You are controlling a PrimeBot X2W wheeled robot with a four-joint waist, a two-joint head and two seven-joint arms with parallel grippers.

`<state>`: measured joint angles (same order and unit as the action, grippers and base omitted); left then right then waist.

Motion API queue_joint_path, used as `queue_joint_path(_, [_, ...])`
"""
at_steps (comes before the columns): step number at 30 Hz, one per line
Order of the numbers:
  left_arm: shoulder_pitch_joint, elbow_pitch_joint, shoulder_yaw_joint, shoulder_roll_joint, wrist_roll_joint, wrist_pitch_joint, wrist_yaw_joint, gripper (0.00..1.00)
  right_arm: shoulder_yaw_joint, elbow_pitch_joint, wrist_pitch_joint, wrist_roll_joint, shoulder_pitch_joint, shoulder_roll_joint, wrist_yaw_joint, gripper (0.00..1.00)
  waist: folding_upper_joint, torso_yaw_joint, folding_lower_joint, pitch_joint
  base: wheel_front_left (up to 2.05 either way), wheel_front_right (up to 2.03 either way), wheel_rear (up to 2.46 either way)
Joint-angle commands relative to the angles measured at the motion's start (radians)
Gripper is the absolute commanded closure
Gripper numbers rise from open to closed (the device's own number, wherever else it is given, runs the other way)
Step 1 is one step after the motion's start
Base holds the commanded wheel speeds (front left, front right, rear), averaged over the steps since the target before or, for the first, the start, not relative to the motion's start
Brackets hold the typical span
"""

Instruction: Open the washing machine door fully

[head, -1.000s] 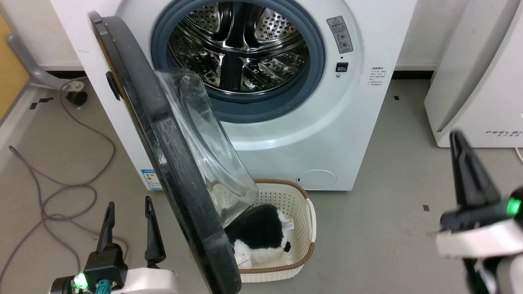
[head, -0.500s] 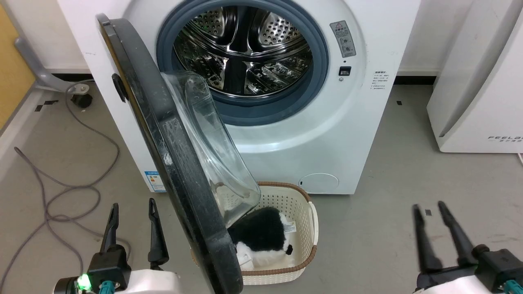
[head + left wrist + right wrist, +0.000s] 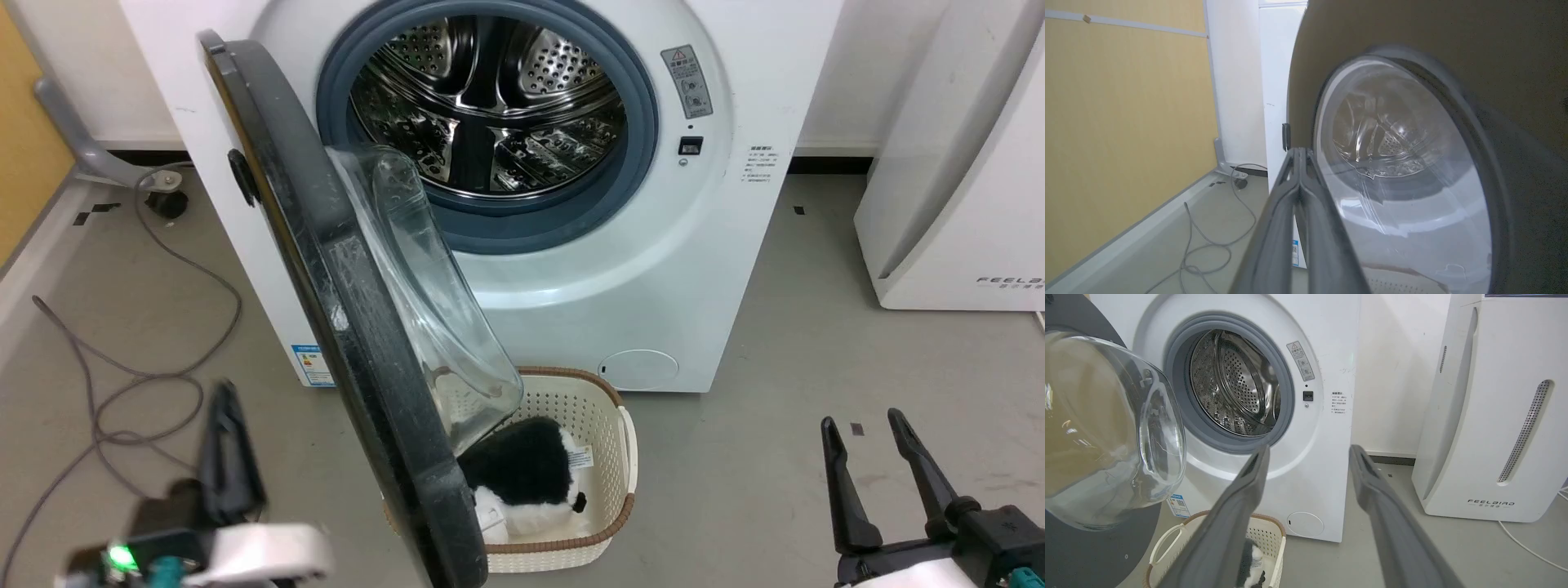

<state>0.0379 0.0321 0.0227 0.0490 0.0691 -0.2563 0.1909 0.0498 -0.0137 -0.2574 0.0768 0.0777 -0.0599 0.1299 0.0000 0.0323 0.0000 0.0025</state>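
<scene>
Nearest the camera, the left pincer (image 3: 224,408), blurred, has its two dark fingers pressed together with nothing between them. It sits low on the outer side of the washing machine door (image 3: 351,327); the left wrist view looks along the shut tips at the door's glossy outer face. Across the grey floor (image 3: 775,474), the right pincer (image 3: 862,420) stands spread and empty, well apart from the door.

Between them, a cream basket (image 3: 627,441) with a brown rim holds a black-and-white plush toy (image 3: 522,469). It sits just before the washing machine (image 3: 620,278), with its left part behind the door's lower edge in the head view.

The door is hinged at the machine's left and stands swung out, nearly edge-on to the head camera. It runs from the hinge towards the robot, and its clear glass bowl bulges to the right. A grey cable (image 3: 106,400) loops over the floor to its left.

Behind, the steel drum (image 3: 490,106) lies open inside its blue-grey gasket (image 3: 641,155). A white appliance (image 3: 955,163) stands to the right.
</scene>
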Motion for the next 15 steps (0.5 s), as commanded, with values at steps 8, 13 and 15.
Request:
queue_joint_path(8, [-0.074,0.239,0.025,0.002,-0.02,-0.006,-0.051,1.0,-0.003,0.005,-0.004,-0.011,0.024,0.009,0.001,0.0,0.0,0.008,0.0,-0.01,0.0,0.0,0.0])
queue_joint_path(13, [-0.083,0.382,-0.132,0.002,-0.049,-0.006,-0.099,1.0,-0.013,0.0,-0.004,0.005,0.038,0.009,0.001,0.0,0.0,0.012,0.0,-0.019,0.0,0.0,0.0])
queue_joint_path(15, [-0.09,0.41,-0.198,0.002,-0.056,-0.006,-0.113,1.0,-0.017,-0.003,-0.004,0.011,0.04,0.009,0.001,0.0,0.0,0.016,0.0,-0.021,0.0,0.0,0.0])
